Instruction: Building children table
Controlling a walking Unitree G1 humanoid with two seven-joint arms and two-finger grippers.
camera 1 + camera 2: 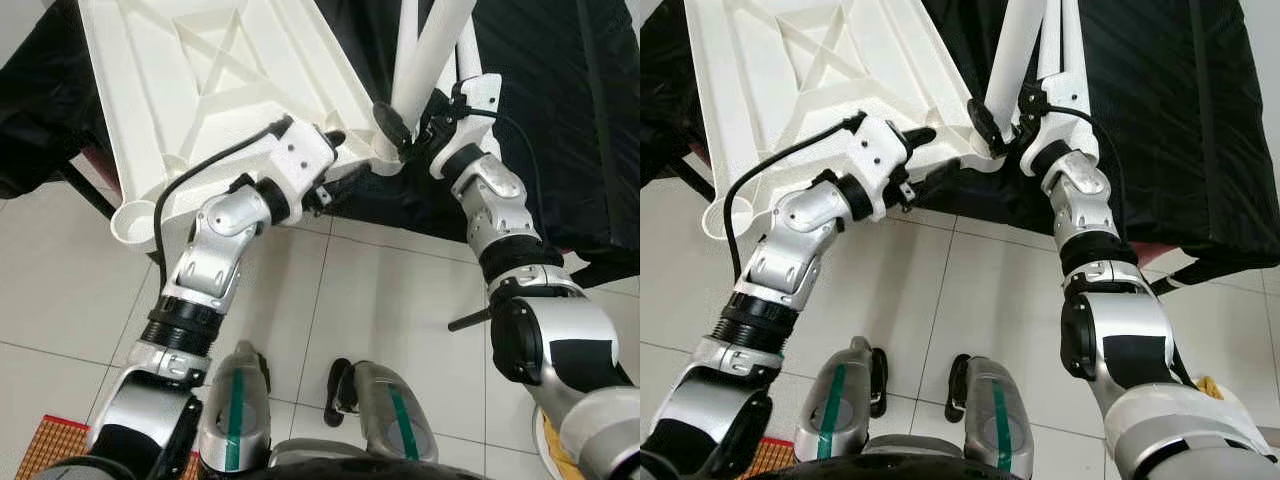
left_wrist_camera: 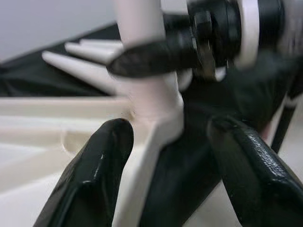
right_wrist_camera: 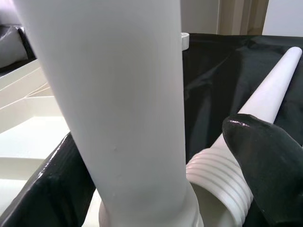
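Note:
The white plastic table top (image 1: 200,80) lies underside up, ribs showing, on a black-covered surface. My left gripper (image 1: 342,158) is open and straddles the top's near corner edge, one finger (image 2: 94,175) against the white rim and the other below it. A white table leg (image 1: 1010,50) stands in the corner socket (image 1: 385,150). My right gripper (image 1: 1008,112) is around the leg's base; one finger (image 3: 47,189) touches it and a gap shows at the other finger (image 3: 270,161). A second leg (image 3: 270,80) lies on the cloth behind, threaded end towards me.
The black cloth (image 1: 560,120) covers the raised surface and hangs over its front edge. Pale floor tiles (image 1: 380,290) lie below, with my feet (image 1: 390,410) close to the edge. A woven mat (image 1: 50,445) is at my left foot and a black rod (image 1: 465,320) pokes out by my right arm.

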